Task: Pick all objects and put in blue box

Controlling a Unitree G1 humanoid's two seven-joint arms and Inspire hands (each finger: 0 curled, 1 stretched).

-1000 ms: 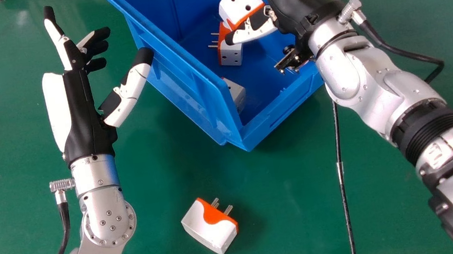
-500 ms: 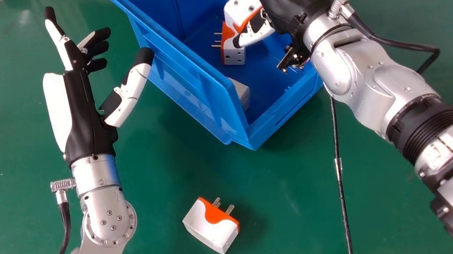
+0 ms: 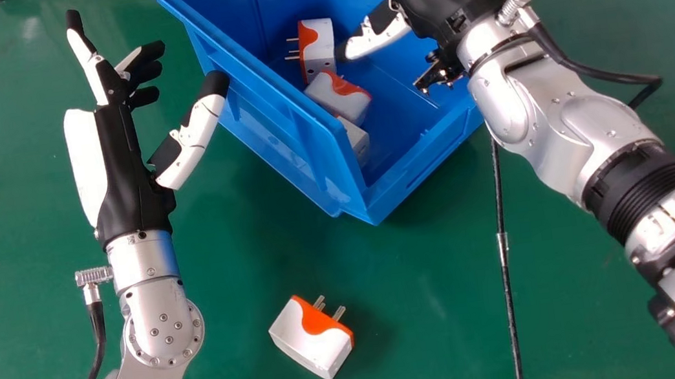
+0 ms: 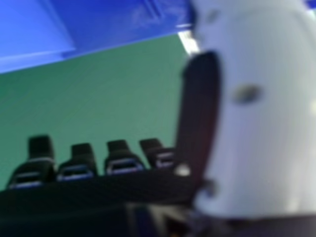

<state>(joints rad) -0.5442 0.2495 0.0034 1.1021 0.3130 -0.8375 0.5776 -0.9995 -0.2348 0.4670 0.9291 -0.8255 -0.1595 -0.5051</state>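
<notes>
In the head view my right hand [image 3: 379, 34] is over the blue box [image 3: 347, 165], its thumb extended and nothing held. Inside the box lie three white and orange plug adapters: one upright with its pins to the left [image 3: 318, 45], one tilted below it [image 3: 342, 97], and one partly hidden by the near-left wall [image 3: 357, 138]. Another adapter [image 3: 313, 339] rests on the green table, pins up and right. My left hand [image 3: 119, 140] is open, left of the box. In the right hand view my right hand [image 4: 123, 160] has its fingers extended, and the blue box [image 4: 113, 24] is visible.
The green table [image 3: 227, 295] surrounds the box. A thin black cable [image 3: 510, 304] runs down the table to the right of the loose adapter, passing beneath my right forearm.
The adapter in my right hand was let go and dropped into the box, near the near-left wall. The upright adapter shifted up and left. My right hand is now empty; my left hand kept still.
</notes>
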